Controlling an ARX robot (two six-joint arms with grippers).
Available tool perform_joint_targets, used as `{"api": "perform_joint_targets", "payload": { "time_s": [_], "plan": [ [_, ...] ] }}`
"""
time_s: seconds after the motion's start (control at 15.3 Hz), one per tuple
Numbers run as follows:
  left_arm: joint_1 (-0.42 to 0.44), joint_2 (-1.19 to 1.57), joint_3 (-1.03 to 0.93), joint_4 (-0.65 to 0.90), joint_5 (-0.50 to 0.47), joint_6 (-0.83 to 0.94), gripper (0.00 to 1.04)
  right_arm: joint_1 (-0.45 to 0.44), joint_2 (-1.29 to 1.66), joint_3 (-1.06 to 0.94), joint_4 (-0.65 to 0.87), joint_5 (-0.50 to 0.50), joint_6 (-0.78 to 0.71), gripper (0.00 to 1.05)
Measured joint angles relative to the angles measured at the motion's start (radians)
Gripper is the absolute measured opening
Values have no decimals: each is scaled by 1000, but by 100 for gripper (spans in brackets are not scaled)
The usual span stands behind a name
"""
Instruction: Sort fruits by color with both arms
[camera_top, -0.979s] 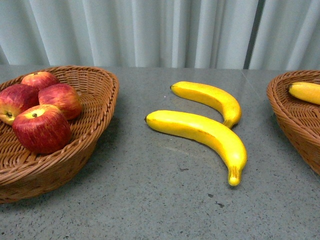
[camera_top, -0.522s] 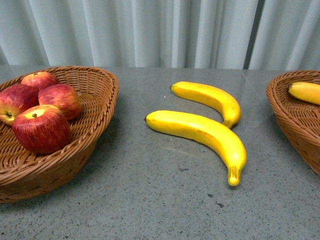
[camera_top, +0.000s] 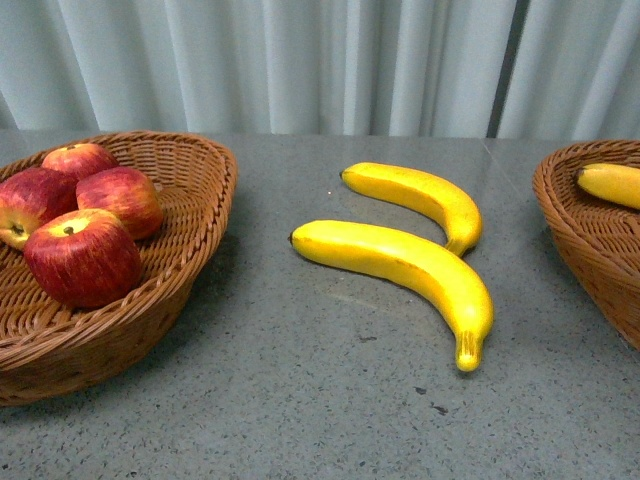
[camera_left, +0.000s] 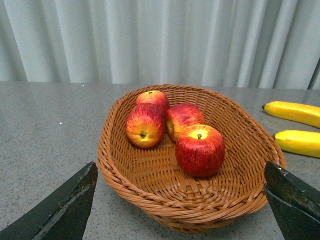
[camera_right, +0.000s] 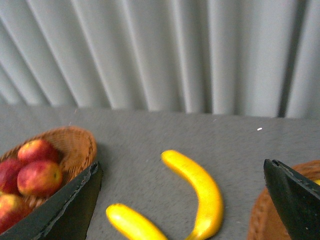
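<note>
Several red apples lie in the left wicker basket; they show in the left wrist view too. Two yellow bananas lie on the grey table between the baskets: a near one and a far one. A third banana lies in the right basket. No gripper shows in the front view. My left gripper is open and empty, facing the apple basket. My right gripper is open and empty, with the far banana and the near banana between its jaws' lines of sight.
A pale pleated curtain hangs behind the table. The grey table surface stretches in front of the bananas. The right basket's rim shows at the edge of the right wrist view.
</note>
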Motion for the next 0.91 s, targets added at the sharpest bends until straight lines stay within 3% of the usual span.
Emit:
{"api": "perform_joint_targets", "payload": {
  "time_s": [0.26,0.59,0.91],
  "plan": [
    [0,0,0,0,0,0,98,139,316,359,-241,-101,-178,98],
    [0,0,0,0,0,0,98,169,442,411,-493,-156,-441,98],
    [0,0,0,0,0,0,98,183,510,445,-579,-104,-609,98]
  ]
}}
